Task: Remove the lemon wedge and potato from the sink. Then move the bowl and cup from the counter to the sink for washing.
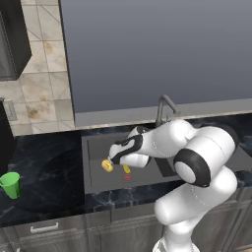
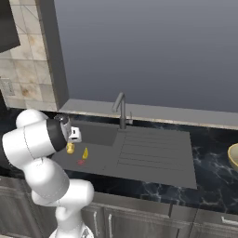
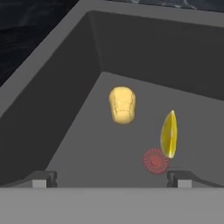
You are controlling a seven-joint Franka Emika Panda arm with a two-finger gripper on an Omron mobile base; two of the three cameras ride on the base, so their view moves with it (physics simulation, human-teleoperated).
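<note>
Kitchen background: wall panel, tiled wall and dark marble table.

A large flat blue-grey panel [image 1: 157,49] covers the wall above the work area, ending in a grey ledge [image 2: 153,112] along its lower edge. Left of the panel, the wall carries beige stone tiles [image 1: 42,83] with brown mottling. A dark cabinet [image 1: 12,39] hangs at the upper left. The table [image 1: 44,172] has a black, white-veined marble top. Grey cabinet fronts [image 2: 139,218] with a pale handle [image 1: 44,227] sit below it.
</note>
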